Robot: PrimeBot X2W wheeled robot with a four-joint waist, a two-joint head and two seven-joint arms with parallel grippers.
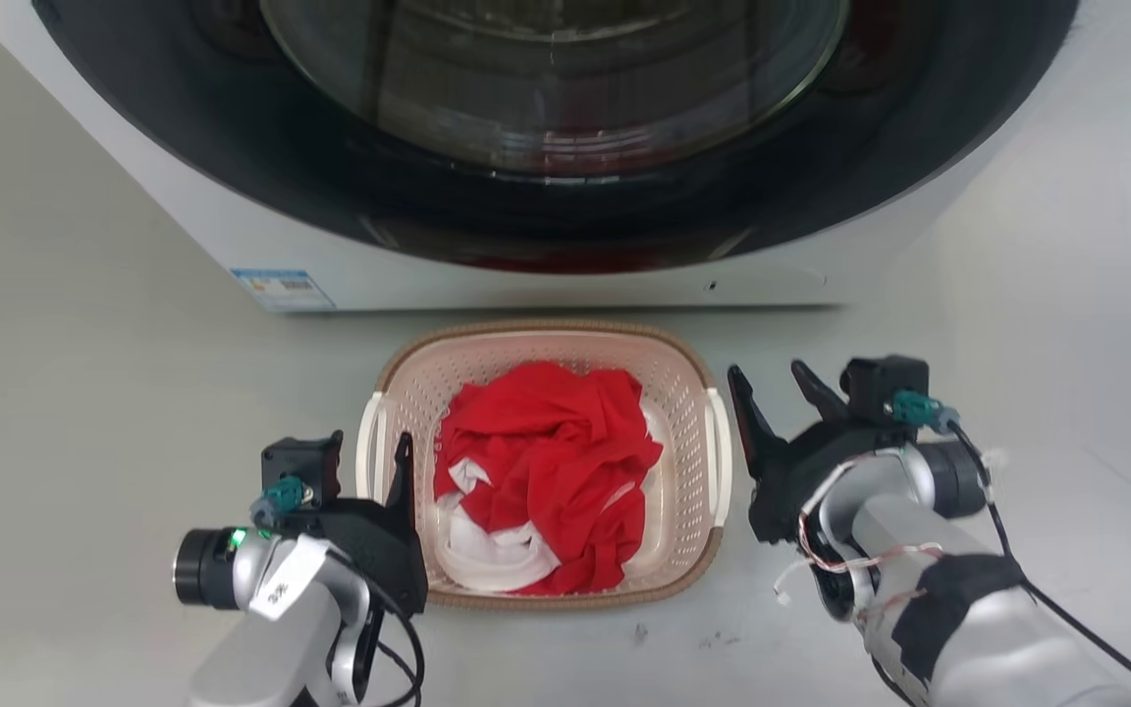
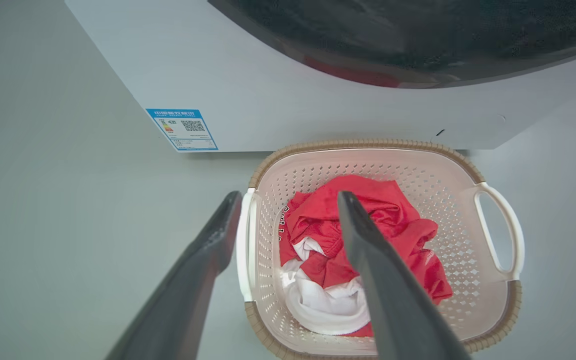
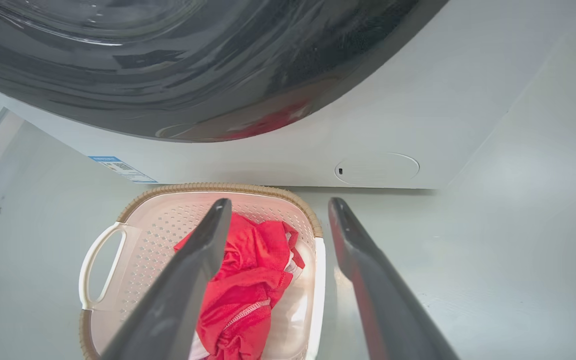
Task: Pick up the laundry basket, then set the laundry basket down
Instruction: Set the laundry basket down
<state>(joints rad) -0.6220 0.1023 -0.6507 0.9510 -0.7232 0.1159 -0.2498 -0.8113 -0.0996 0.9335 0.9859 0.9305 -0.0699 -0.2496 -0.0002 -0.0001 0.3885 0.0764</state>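
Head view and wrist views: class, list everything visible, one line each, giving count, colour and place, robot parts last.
washer: one, white with dark round door, behind basket.
label: one, blue, washer's lower left front.
basket: one, pale pink, brown rim, white handles, on floor before washer.
clothes: one heap, red and white, inside basket.
floor: one, pale grey, under everything.
left end effector: one, dark, open, at basket's left handle.
right end effector: one, dark, open, beside basket's right handle.
arms: two, silver, bottom corners of head view.
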